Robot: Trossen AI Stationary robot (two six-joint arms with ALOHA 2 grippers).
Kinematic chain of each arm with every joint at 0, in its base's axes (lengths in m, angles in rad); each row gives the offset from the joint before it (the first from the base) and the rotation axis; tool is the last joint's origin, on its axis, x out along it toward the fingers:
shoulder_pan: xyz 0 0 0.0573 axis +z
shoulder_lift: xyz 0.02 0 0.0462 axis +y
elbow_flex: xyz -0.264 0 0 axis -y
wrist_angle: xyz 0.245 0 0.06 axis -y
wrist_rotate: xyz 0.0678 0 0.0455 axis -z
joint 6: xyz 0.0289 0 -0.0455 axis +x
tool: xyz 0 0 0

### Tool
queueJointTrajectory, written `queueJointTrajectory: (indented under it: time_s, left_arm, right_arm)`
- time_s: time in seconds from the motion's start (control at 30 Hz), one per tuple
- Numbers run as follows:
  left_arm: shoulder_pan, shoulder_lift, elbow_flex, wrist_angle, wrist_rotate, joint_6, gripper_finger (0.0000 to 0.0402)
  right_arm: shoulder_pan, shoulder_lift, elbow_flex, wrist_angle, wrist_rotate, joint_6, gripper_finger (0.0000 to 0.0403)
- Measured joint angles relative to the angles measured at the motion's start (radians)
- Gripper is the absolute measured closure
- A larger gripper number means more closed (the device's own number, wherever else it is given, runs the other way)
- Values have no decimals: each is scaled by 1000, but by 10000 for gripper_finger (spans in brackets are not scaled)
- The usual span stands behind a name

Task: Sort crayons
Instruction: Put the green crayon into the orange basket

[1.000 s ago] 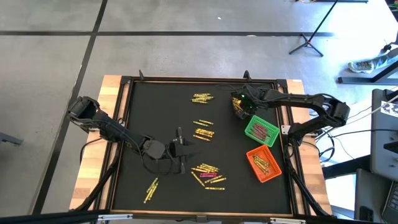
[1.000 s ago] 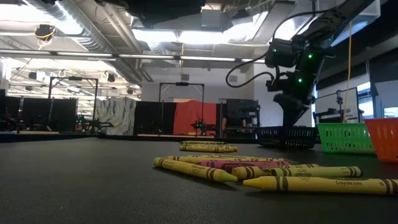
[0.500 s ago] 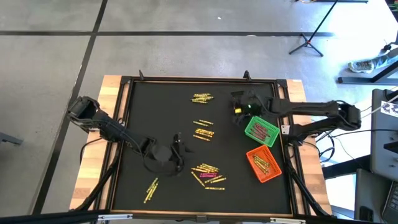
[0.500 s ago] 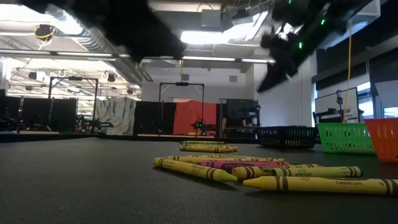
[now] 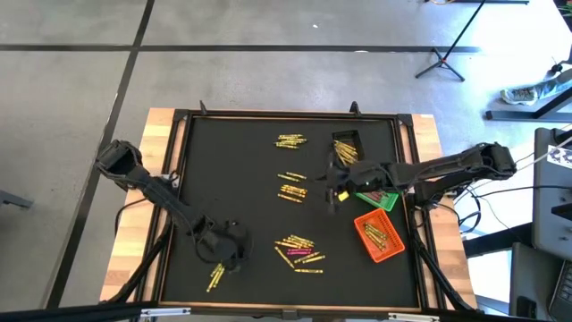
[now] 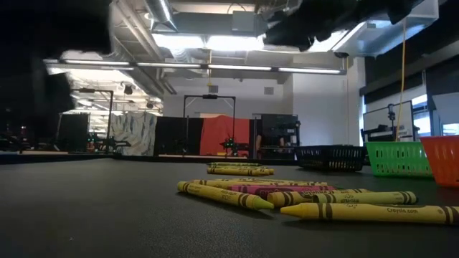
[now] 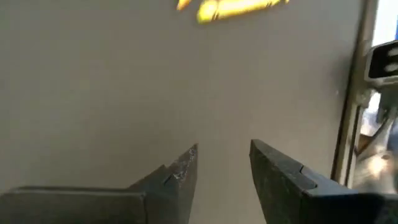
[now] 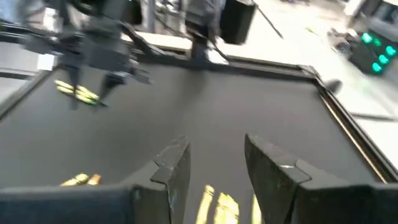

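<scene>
Yellow crayons lie in loose groups on the black mat: a far group (image 5: 290, 140), two middle groups (image 5: 292, 184), a near group with pink ones (image 5: 299, 251) and a small near-left group (image 5: 217, 273). My left gripper (image 5: 231, 258) hangs open just beside the near-left group, which shows ahead of its fingers (image 7: 236, 7). My right gripper (image 5: 332, 190) hovers open over the mat's middle, right of the middle groups, with crayons (image 8: 217, 205) below its fingers. Neither gripper has anything between its fingers.
Three small bins stand along the right side: a black bin (image 5: 347, 148) at the far end, a green bin (image 5: 380, 199) partly under my right arm, and an orange bin (image 5: 379, 235) nearest. A raised frame (image 5: 179, 197) borders the mat.
My left gripper has swung from the mat's middle toward the near left and sunk, turning as it went, ending beside the small near-left crayon group. My right gripper has left the black bin, risen and swept toward the mat's middle. No crayon has moved.
</scene>
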Motion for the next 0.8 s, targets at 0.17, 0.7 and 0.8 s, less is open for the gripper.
queueJointTrajectory:
  time_s: [0.17, 0.7, 0.8]
  left_arm:
    - [-79, 0, 0, -69, 49, -256, 271]
    - [-156, 26, 0, -280, -55, -499, 280]
    - [-156, 40, 0, -282, -55, -498, 280]
  right_arm:
    - [61, 51, 0, 63, -1, -29, 252]
    - [87, 106, 0, 124, 10, -55, 252]
    - [87, 106, 0, 123, 10, -55, 252]
